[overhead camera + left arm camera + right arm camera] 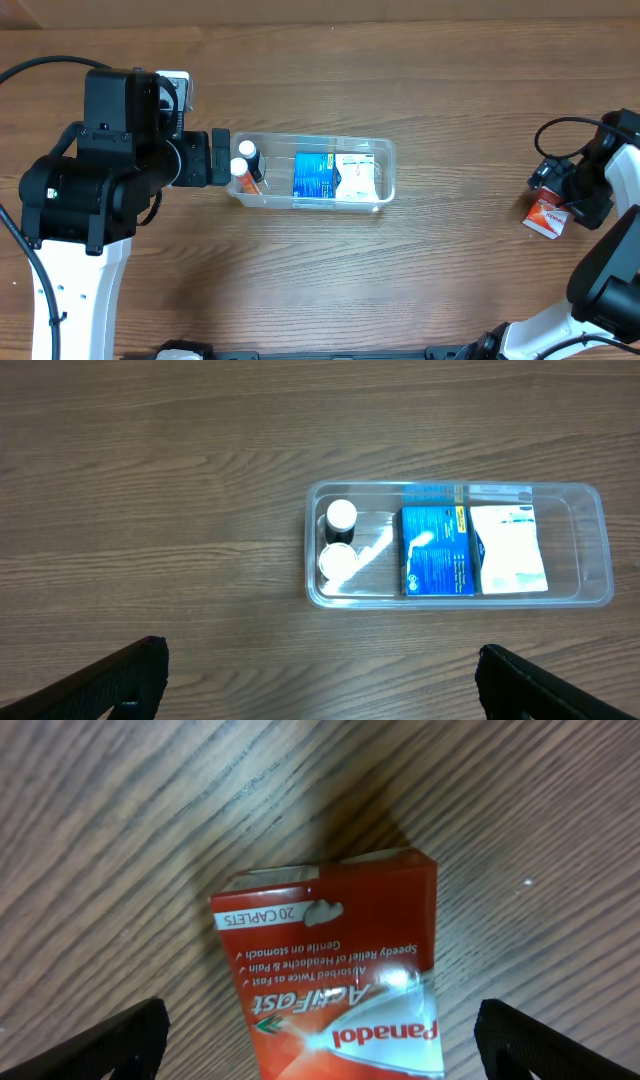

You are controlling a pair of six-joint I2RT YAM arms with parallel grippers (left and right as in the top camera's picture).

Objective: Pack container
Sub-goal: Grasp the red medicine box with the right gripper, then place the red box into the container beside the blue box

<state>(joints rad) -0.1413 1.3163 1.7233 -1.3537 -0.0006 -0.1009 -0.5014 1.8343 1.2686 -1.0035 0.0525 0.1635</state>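
The clear plastic container sits mid-table and holds two small white-capped bottles, a blue box and a white packet. It also shows in the left wrist view. My left gripper is open and empty, just left of the container's left end. A red Panadol box lies flat on the table at the far right. My right gripper is open, its fingers on either side of the box and apart from it.
The wooden table carries nothing else. Black cables run at the far left and near the right arm.
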